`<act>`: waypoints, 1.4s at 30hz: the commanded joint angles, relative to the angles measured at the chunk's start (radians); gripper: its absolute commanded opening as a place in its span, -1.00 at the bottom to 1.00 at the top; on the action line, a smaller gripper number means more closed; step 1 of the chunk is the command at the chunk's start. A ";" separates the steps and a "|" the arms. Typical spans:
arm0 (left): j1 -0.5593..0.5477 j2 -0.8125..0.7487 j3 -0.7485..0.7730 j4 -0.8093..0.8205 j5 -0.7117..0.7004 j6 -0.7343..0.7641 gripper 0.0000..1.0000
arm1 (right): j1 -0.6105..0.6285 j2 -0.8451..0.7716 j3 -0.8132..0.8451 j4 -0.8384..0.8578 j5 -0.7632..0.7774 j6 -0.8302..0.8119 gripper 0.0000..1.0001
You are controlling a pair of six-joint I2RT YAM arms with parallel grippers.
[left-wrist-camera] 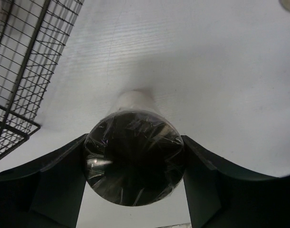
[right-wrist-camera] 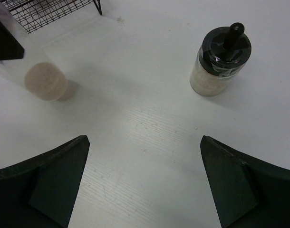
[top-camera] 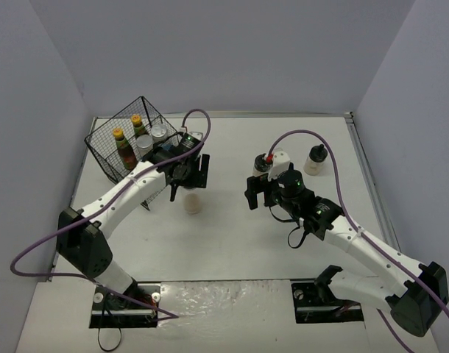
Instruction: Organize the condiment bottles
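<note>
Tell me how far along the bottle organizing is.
Done: two red sauce bottles and two white-lidded jars sit in the wire basket. In hand: the left gripper holds a black-capped shaker between its fingers. Left: two more black-capped shakers on the table by the open right gripper.

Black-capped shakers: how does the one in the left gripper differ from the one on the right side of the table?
The held shaker is clamped at its cap by the left gripper; the free shaker stands untouched ahead of the open right gripper. The held shaker is near the wire basket; the free shaker is on the right of the table. The held shaker looks tilted, the free shaker upright. Both are pale with black caps.
</note>
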 commanded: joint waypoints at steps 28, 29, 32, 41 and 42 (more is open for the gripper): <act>0.551 0.006 0.515 -0.059 -0.070 0.161 -1.00 | -0.013 -0.061 0.015 0.046 0.029 0.001 1.00; 0.552 0.007 0.506 -0.055 -0.069 0.159 -1.00 | -0.013 -0.063 0.015 0.045 0.031 0.001 1.00; 0.563 0.008 0.450 -0.025 -0.051 0.141 -1.00 | -0.014 -0.071 0.016 0.039 0.042 -0.001 1.00; 0.565 -0.010 0.248 0.043 -0.014 0.094 -0.94 | -0.015 -0.056 0.022 0.035 0.054 -0.005 1.00; 0.565 -0.013 0.229 0.051 -0.014 0.090 -0.90 | -0.016 -0.054 0.022 0.035 0.054 -0.005 1.00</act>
